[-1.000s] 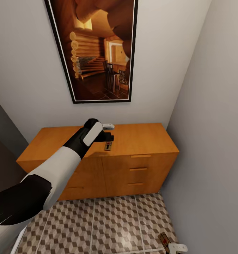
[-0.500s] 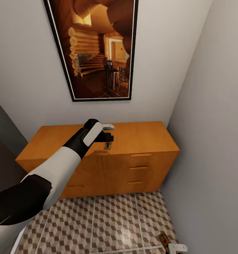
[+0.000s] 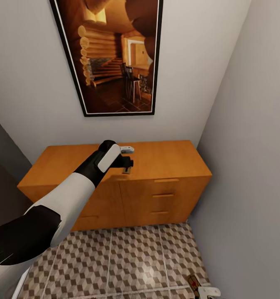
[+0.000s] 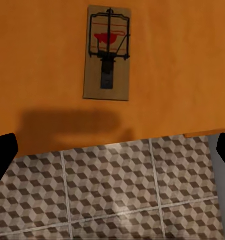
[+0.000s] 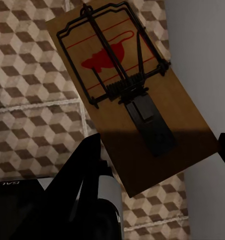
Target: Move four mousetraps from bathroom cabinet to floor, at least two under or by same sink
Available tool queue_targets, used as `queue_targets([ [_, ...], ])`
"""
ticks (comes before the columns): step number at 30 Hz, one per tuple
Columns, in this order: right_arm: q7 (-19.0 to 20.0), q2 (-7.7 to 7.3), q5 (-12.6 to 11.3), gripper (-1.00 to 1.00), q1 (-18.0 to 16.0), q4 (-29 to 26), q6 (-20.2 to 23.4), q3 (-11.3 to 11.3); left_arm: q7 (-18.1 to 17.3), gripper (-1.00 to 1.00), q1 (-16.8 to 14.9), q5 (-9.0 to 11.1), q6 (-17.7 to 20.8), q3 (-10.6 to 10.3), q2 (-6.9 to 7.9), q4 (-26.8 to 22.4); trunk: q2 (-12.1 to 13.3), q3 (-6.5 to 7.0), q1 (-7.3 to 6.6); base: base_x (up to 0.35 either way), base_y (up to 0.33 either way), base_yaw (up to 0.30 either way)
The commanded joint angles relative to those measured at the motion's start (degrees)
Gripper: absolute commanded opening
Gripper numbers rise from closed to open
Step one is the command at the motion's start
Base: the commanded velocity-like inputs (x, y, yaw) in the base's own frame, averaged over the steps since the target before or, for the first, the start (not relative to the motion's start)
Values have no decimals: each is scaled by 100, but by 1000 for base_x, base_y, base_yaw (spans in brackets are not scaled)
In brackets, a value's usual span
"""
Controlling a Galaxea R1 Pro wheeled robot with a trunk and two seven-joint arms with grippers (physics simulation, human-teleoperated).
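Mousetrap (image 4: 107,53) lies flat on cabinet (image 3: 164,160) top, near front edge, bar and bait end away from edge. Step in hand, as judged: left pincer (image 4: 112,150) hovers above, fingers spread wide, touching nothing. Best descend straight, straddle board's narrow sides, avoid wire. Right pincer (image 5: 157,155) low over bathroom floor (image 3: 131,257), clenched on second mousetrap (image 5: 130,92).

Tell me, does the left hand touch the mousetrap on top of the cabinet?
Apart. In the left wrist view, the mousetrap lies flat on the cabinet, and the left hand has its dark fingertips wide at the edges, clear of it.
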Motion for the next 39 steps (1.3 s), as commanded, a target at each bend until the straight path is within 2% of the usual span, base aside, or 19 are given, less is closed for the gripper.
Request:
queue_targets([
  [1,-3,2,-61,-100,-5,6,-22,50,55,100,-6,60,6,-18,3,17,-11,-18,3,0,0,0],
  [10,-4,2,-61,-100,-5,6,-22,50,40,100,-6,60,6,-18,4,101,-11,-73,3,76,0,0],
  [32,-4,2,-61,-100,-5,6,-22,50,-29,100,-6,82,14,-9,10,101,-11,-79,3,16,0,0],
  [39,-3,2,-61,-100,-5,6,-22,50,-362,100,-6,100,14,-2,76,98,-11,-79,3,0,0,0],
])
